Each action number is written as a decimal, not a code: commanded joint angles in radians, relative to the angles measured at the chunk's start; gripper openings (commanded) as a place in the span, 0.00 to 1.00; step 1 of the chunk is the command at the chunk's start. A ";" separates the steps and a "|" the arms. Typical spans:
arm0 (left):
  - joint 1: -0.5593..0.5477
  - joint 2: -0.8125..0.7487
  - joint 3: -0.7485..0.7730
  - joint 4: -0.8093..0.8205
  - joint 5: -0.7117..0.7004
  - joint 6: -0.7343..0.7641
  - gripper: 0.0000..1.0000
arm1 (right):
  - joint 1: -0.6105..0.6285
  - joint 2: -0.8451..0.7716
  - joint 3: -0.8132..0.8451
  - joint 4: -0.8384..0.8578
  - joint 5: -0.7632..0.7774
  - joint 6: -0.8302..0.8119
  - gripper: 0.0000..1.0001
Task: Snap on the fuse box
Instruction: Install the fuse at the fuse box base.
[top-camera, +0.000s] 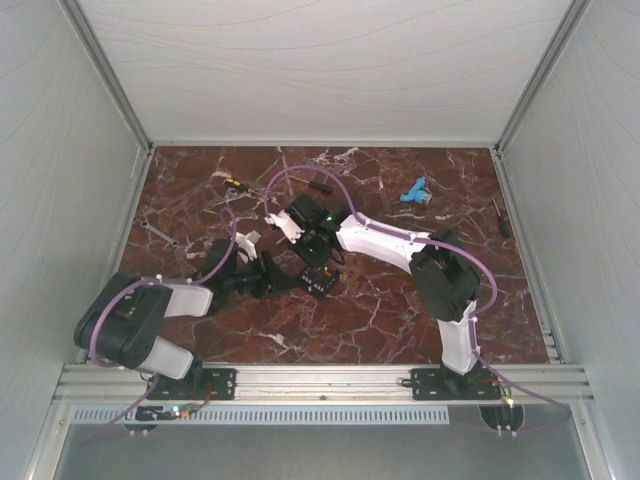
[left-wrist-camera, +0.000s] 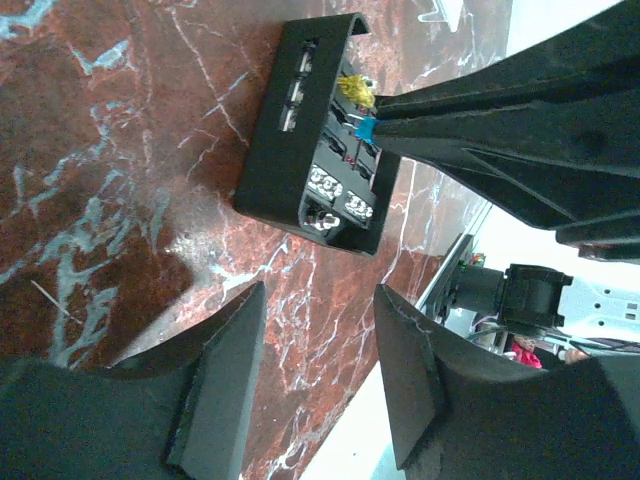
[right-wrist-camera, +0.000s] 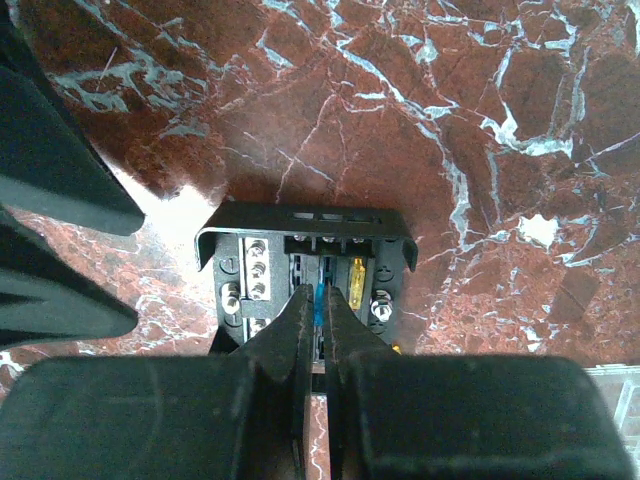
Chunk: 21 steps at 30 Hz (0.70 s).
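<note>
Black rigid plastic, the fuse box (right-wrist-camera: 300, 215) is sitting on the table (right-wrist-camera: 500, 100), probably light and skid-prone; its outer walls are offering the grip. Inside it the right gripper (right-wrist-camera: 315, 298) is pinching a blue fuse (left-wrist-camera: 366, 128); the left gripper (left-wrist-camera: 320, 300) is hovering open nearby.

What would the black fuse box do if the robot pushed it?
The fuse box would probably slide, lying flat on the smooth marble tabletop. Low and wide, it likely won't tip. Its hard-looking plastic probably won't bend.

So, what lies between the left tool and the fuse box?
Only bare marble table; the left wrist view shows the left tool open, short of the fuse box.
</note>
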 joint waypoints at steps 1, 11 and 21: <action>-0.010 0.049 0.031 0.105 -0.006 -0.037 0.47 | 0.012 -0.001 0.019 -0.045 0.015 -0.024 0.00; -0.025 0.180 0.097 0.131 -0.017 -0.034 0.34 | 0.013 -0.027 0.015 -0.051 0.032 -0.020 0.00; -0.026 0.215 0.182 0.027 -0.077 0.037 0.33 | 0.014 -0.043 0.023 -0.061 0.054 -0.008 0.00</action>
